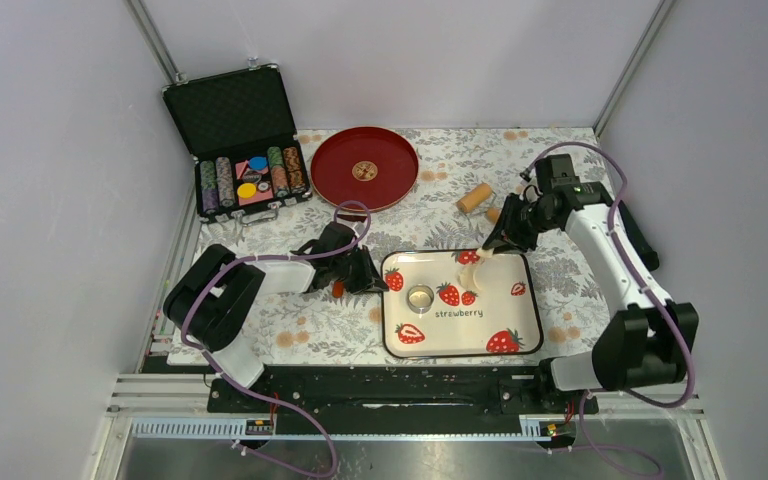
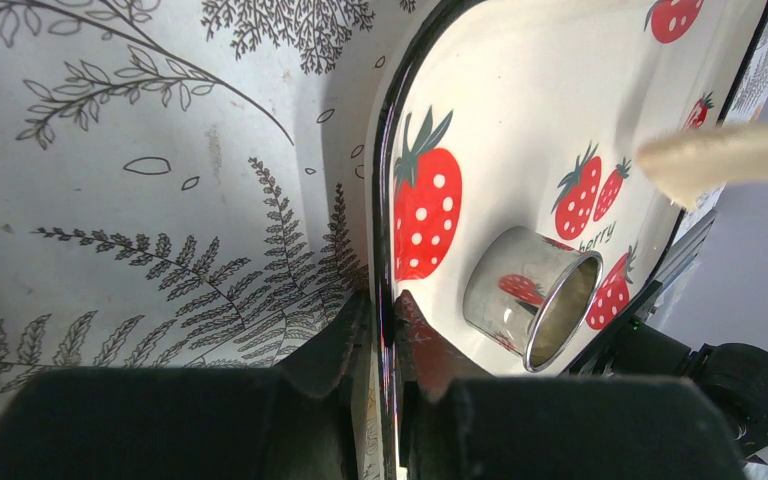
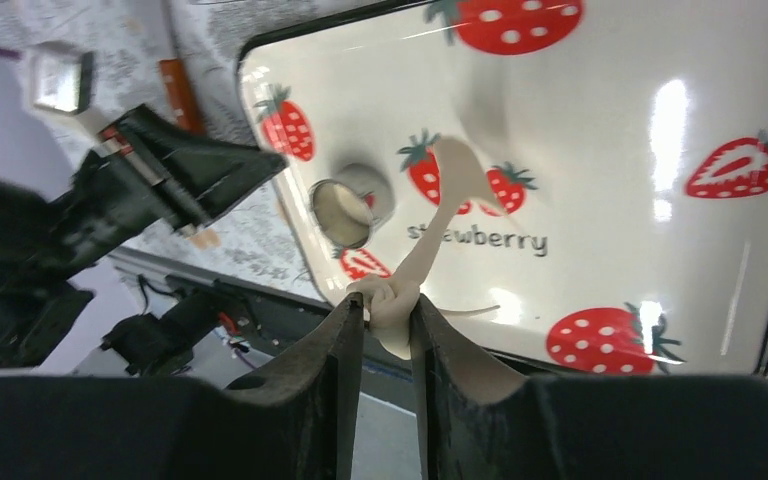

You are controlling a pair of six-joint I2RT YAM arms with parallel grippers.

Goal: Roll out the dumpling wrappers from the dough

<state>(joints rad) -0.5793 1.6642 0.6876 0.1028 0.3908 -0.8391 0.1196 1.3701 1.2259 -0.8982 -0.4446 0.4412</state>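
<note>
I am pinching a long strip of the dough (image 3: pixel 452 165) in the right gripper (image 3: pixel 388 310), and it is hanging in the air over the strawberry tray (image 3: pixel 600 150). The left gripper (image 2: pixel 385 320) is squeezing tight on the tray's edge to hold it down. The strip is looking thin and stretchy, so I think it could rip and fall, or stick to my fingers when I let go. It could even flop onto the ring cutter (image 2: pixel 520 290).
</note>
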